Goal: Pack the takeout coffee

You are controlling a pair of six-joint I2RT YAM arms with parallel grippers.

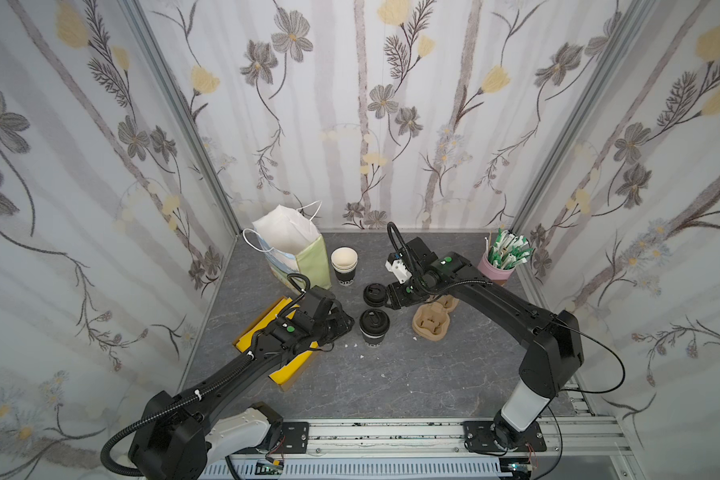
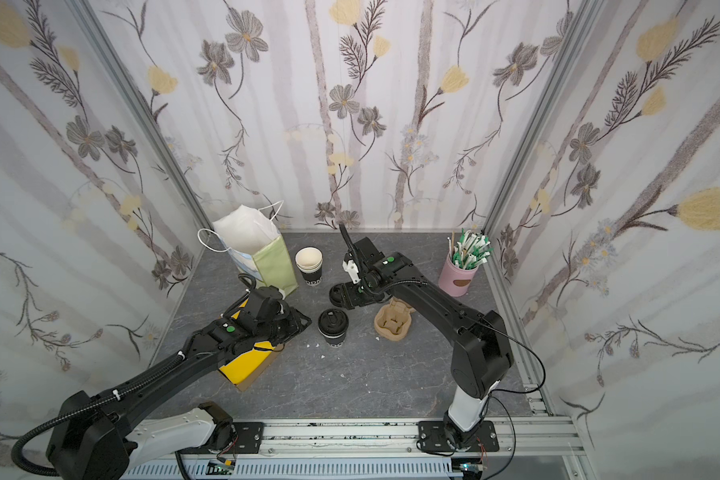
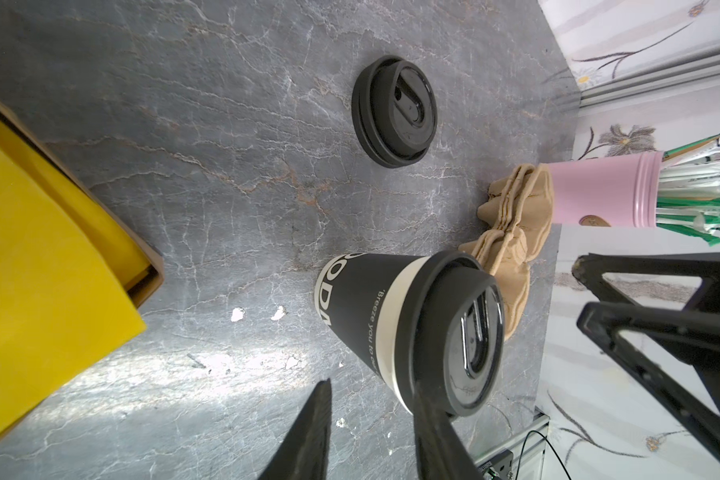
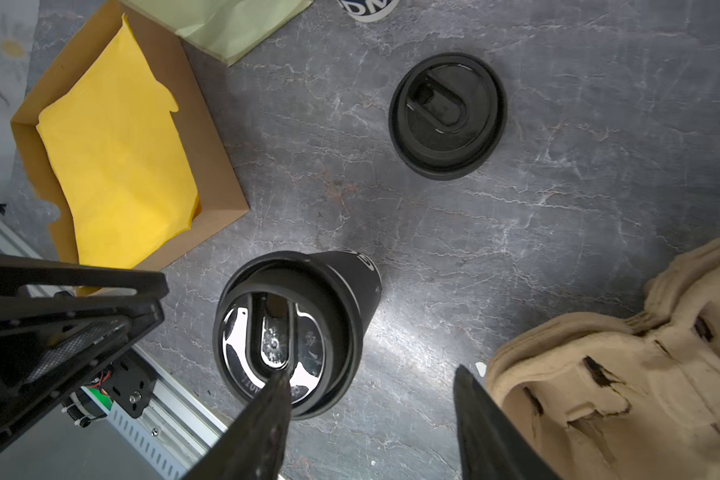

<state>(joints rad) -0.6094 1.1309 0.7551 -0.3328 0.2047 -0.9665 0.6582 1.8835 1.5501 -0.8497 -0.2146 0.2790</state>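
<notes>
Left gripper [image 1: 347, 327] — jaws partly open, empty — sits just left of the upright black paper cup [image 1: 374, 334], domed black plastic lid [image 1: 374, 320] on, mid grey tabletop [image 1: 412, 374]; right gripper [image 1: 387, 300], also open, is farther.

- Grey marbled table [image 1: 391, 374]
- Lidded cup [image 1: 374, 326], upright, mid-table
- Loose lid [image 1: 374, 293] just behind it
- Cup stack [image 1: 344, 266] beside bag [image 1: 296, 253], at the back
- Yellow-lined box [image 1: 292, 368], left
- Pulp carriers [image 1: 431, 324], right
- Pink holder [image 1: 495, 269], back right corner
- White crumbs [image 1: 355, 345]
</notes>
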